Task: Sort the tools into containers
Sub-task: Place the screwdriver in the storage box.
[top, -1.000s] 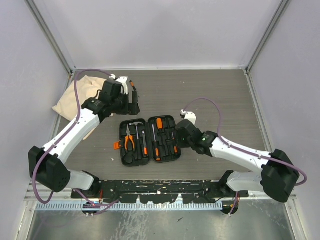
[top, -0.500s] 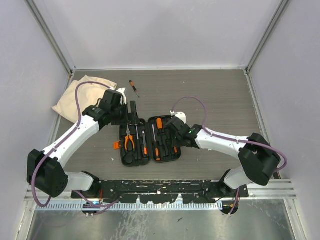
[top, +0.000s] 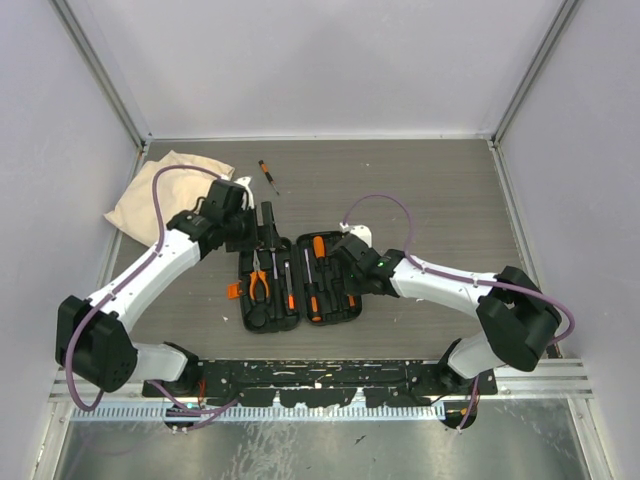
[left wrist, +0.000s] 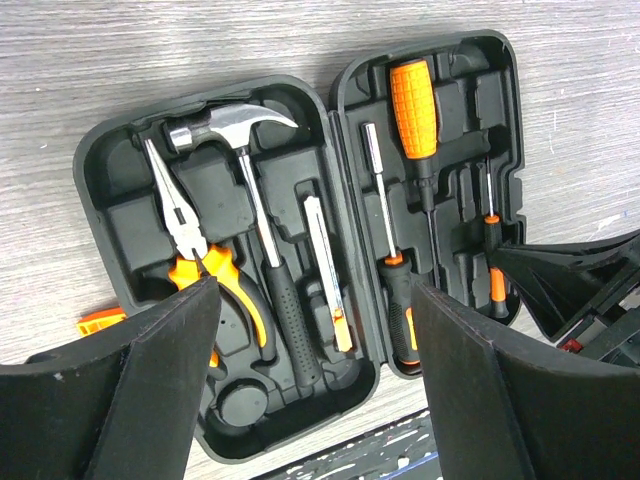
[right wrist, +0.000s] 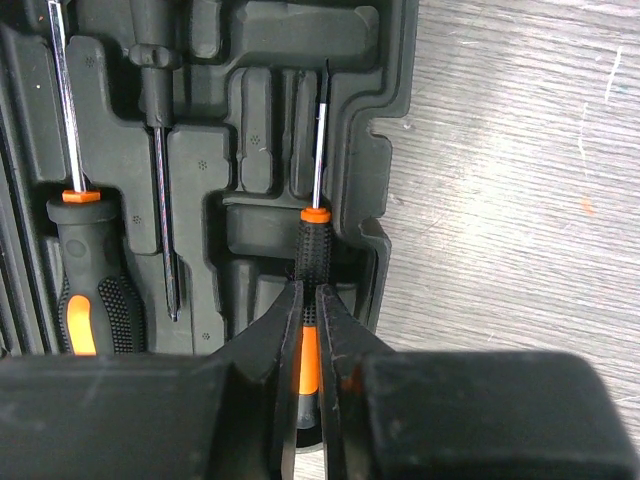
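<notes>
Within the last second the left gripper point(left wrist: 312, 300) has been drawn back from the far side of the table point(top: 430, 190) and is now hung over the open case point(left wrist: 333, 160), its fingers spread wide and nothing held. A loose screwdriver point(top: 267, 176) is left lying on the bare table beyond the case, near the bag point(top: 150, 190). In the same second the right gripper point(right wrist: 310, 290) has been brought in over the case's right half, where its fingers are pressed onto the black handle of a small screwdriver point(right wrist: 312, 245) that is seated in its slot by the outer rim. In the last half second almost nothing has been moved, so pressing that tool down into its slot is judged to be the step in hand, with most of the sorting done. In the case's left half pliers point(left wrist: 190, 240), a hammer point(left wrist: 262, 230) and a slim steel tool are bedded; in the right half a big orange-handled screwdriver point(left wrist: 414, 105) and thinner drivers are kept. What the bag holds cannot be seen.
</notes>
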Available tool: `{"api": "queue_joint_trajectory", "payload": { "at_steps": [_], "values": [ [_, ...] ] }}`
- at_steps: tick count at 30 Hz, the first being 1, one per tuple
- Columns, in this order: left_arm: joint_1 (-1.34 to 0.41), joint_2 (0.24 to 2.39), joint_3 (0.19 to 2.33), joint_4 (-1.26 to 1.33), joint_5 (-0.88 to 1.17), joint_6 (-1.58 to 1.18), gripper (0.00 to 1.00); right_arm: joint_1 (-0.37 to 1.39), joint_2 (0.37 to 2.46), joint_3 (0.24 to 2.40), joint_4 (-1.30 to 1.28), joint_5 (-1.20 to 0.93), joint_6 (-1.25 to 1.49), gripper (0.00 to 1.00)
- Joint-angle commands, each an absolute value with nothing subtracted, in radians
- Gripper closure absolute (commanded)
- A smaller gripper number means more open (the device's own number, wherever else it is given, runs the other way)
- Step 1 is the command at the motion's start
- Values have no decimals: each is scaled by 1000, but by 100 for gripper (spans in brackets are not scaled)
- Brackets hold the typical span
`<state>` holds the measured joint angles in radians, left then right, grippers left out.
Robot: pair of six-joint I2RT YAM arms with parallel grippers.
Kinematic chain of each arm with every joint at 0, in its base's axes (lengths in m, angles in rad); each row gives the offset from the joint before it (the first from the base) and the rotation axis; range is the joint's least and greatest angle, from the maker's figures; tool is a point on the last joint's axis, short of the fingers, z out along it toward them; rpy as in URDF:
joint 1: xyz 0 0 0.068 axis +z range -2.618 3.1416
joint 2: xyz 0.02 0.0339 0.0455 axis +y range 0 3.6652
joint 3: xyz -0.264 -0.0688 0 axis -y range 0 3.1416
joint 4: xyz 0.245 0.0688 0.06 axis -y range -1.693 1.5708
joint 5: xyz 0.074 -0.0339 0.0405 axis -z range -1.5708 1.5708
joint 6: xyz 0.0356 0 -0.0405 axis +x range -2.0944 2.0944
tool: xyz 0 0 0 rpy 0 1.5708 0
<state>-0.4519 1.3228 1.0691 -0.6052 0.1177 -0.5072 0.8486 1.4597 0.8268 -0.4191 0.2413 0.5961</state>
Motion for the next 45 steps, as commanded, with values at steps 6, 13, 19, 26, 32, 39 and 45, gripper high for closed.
{"api": "queue_joint_trajectory", "payload": {
  "at_steps": [6,13,19,26,32,39,45],
  "values": [
    [-450,1366,1101,-568,153,-530,23,854,1442,832,-515,175,579,86],
    [-449,1369,1121,-569,128,-531,20,856,1397,842,-538,173,580,86],
    [-448,1372,1183,-649,-6,-560,9,855,1323,895,-534,249,579,85],
    [-443,1326,1129,-595,-25,-585,1,844,1307,896,-470,278,587,83],
    [-442,1224,1014,-423,-71,-573,2,844,1342,861,-431,269,605,85],
    [-442,1215,1008,-454,-80,-519,0,843,1366,835,-420,243,607,85],
    [-442,1206,953,-438,-52,-544,3,844,1409,847,-423,227,600,85]
  ]
}}
